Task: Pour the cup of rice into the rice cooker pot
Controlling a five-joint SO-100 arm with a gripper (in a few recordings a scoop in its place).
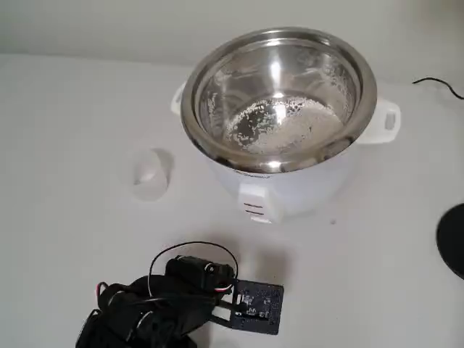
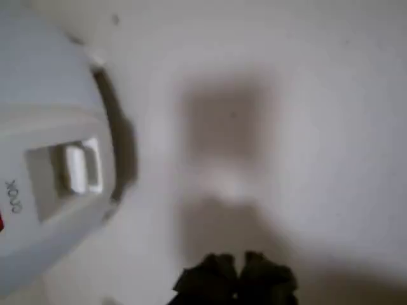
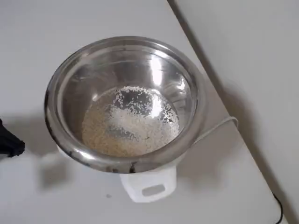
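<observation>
The end effector (image 2: 236,279) shows at the bottom edge of the wrist view as two dark, blurred fingertips close together with nothing between them; whether they are quite shut I cannot tell. In the fixed view the arm (image 1: 156,304) sits folded low at the bottom left of the frame, apart from everything else.

Above it, left of centre in that view, the cup of rice (image 1: 151,174) lies on the white worktop (image 1: 65,116), seemingly tipped on its side and too pale and blurred to show whether any grains remain inside. It rests just beside the cooker, not touching it.

The rice cooker pot (image 3: 196,93) fills the middle of the overhead view, and the rice (image 3: 131,126) already covers much of its floor, so the pour looks done, or nearly so.

The risks from here seem small but real. A light cup on its side could roll if the arm brushes it. If the arm swings up, it could clip the white cooker body (image 1: 290,185) or its front latch (image 2: 79,168), which sits close in the left of the wrist view. The thin cable (image 3: 219,127) at the right of the overhead view could snag.
</observation>
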